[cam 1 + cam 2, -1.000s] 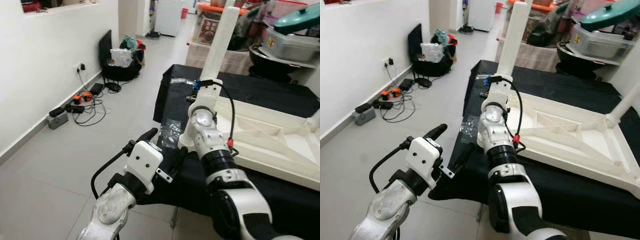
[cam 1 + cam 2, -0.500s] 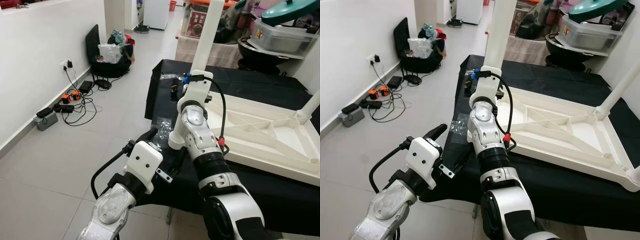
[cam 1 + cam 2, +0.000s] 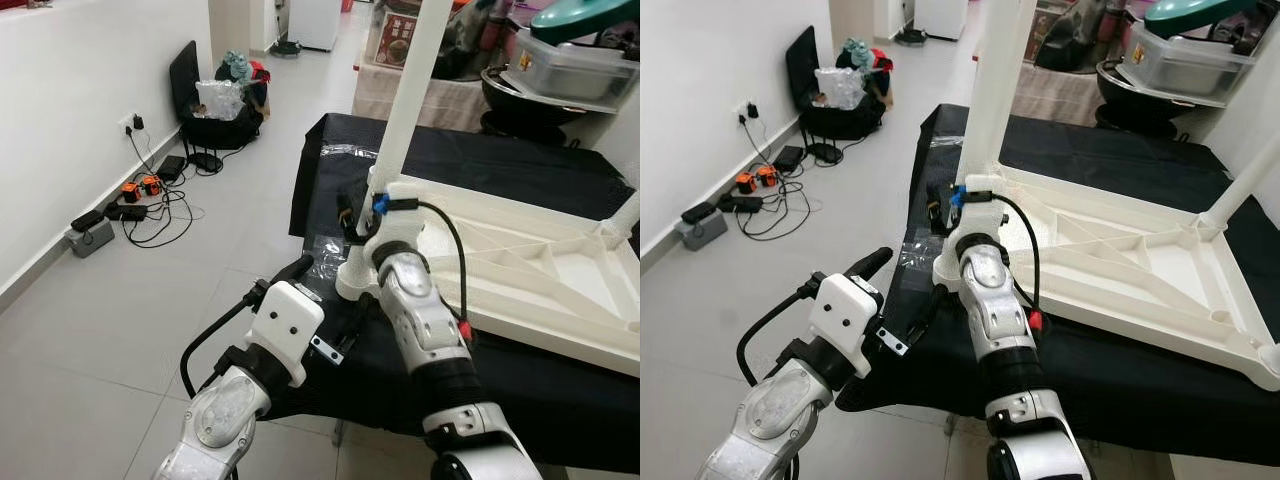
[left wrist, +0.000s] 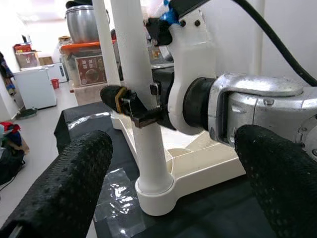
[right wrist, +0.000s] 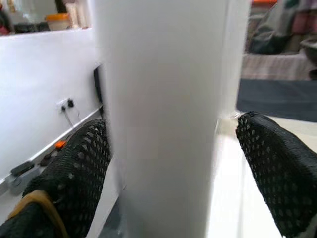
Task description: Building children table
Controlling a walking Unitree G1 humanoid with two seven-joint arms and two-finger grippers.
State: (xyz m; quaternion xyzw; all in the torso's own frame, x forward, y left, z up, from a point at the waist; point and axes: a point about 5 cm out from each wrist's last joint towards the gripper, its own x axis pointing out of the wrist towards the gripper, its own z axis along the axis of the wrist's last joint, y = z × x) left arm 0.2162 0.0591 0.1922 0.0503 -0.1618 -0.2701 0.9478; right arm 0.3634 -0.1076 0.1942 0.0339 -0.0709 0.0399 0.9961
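Note:
A white children's table (image 3: pixel 540 270) lies upside down on a black-covered surface. One white leg (image 3: pixel 410 90) stands upright in the socket at its near left corner. My right gripper (image 3: pixel 350 212) is open around the lower part of this leg, and in the right wrist view the leg (image 5: pixel 163 119) sits between the two black fingers. My left gripper (image 3: pixel 320 300) hovers open just in front of that corner, with its fingers (image 4: pixel 64 178) spread wide and nothing between them. A second leg (image 3: pixel 1240 185) rises at the far right corner.
The black cloth (image 3: pixel 480 160) drapes over the edges of the surface beneath it. A clear plastic bag (image 3: pixel 325 250) lies on it near the corner. Cables and a power strip (image 3: pixel 130 205) lie on the floor by the left wall, with a black bag (image 3: pixel 225 100) further back. Pots and bins (image 3: pixel 570 70) stand at the back right.
My right arm has moved a little, staying at about the same height. The left arm has kept its place. The camera has shifted a little.

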